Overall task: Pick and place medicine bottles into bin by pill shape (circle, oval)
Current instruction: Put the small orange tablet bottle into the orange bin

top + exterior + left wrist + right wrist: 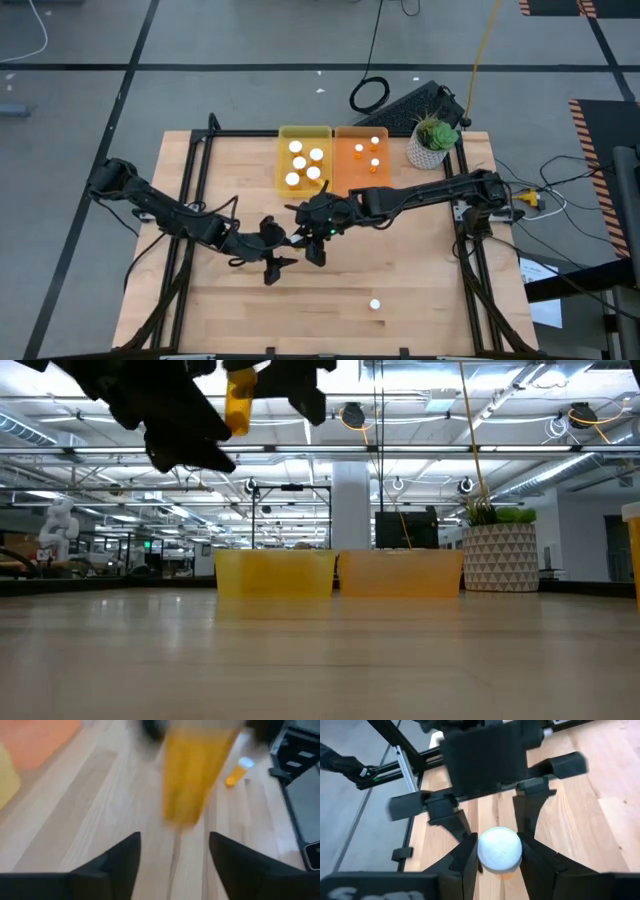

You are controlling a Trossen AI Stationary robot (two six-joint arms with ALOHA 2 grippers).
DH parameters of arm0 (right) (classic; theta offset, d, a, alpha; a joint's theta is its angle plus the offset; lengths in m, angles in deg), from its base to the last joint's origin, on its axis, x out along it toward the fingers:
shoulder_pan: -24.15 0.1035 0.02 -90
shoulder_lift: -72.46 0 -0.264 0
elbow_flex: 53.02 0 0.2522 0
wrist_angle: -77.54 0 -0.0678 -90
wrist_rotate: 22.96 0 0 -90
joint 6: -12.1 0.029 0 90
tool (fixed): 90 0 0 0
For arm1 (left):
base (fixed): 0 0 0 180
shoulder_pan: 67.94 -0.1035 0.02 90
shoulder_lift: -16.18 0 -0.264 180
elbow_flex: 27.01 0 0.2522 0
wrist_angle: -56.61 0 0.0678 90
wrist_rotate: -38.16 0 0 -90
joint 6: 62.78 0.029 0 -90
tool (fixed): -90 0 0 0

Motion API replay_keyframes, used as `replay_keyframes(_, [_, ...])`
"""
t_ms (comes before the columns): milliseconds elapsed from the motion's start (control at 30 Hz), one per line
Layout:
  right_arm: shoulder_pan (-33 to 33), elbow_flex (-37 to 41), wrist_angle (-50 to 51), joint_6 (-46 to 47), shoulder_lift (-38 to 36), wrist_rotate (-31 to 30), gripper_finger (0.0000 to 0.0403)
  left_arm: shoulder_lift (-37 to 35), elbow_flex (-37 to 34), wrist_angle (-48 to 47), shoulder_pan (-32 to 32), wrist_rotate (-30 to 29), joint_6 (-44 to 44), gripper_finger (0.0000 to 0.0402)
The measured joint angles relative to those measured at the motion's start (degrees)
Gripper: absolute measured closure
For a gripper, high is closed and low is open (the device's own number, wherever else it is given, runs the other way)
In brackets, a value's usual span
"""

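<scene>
A medicine bottle (240,402), orange with a white cap (500,848), hangs high above the table with my right gripper (316,240) shut on it. My left gripper (274,262) stands open just beside it, toward the table's left. In the left wrist view the held bottle (192,775) is ahead of the open fingers, not between them. The yellow bin (284,160) and the orange bin (345,182) sit side by side at the far middle, each with several capped bottles standing in it. One more bottle (375,304) stands on the table near the front. My right gripper pinches the bottle at its white cap (516,851), one finger on either side. The fingers come in at a slant. The bottle hangs upright below them, lifted well clear of the table (300,660).
A white pot with a green plant (432,142) stands right of the orange bin. Black frame rails (190,190) run along the table's left and right sides. Open wood lies between the grippers and the near edge, broken only by the loose bottle (235,772).
</scene>
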Motion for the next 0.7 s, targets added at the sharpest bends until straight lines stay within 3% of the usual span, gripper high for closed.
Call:
replay_keyframes(133, [-1.31, 0.0, 3.49, -1.31, -2.6, 1.51, 0.0283, 0.0, 0.0, -3.39, 0.04, -0.07, -3.86, 0.0111])
replay_keyframes(267, [-3.74, -0.04, 8.52, -4.47, -5.99, 1.51, 0.0283, 0.02, 0.0, -3.24, 0.89, 0.78, -5.91, 0.0091])
replay_keyframes(467, [-9.8, 3.59, 11.54, -8.64, -11.15, 1.49, 0.0283, 0.02, 0.0, -0.68, 1.87, 0.89, -6.95, 0.0102])
replay_keyframes(700, [-18.96, 15.93, 6.41, -11.46, -19.39, 1.49, 0.0282, 0.02, 0.0, 2.42, 1.76, 0.87, -8.61, 0.0125])
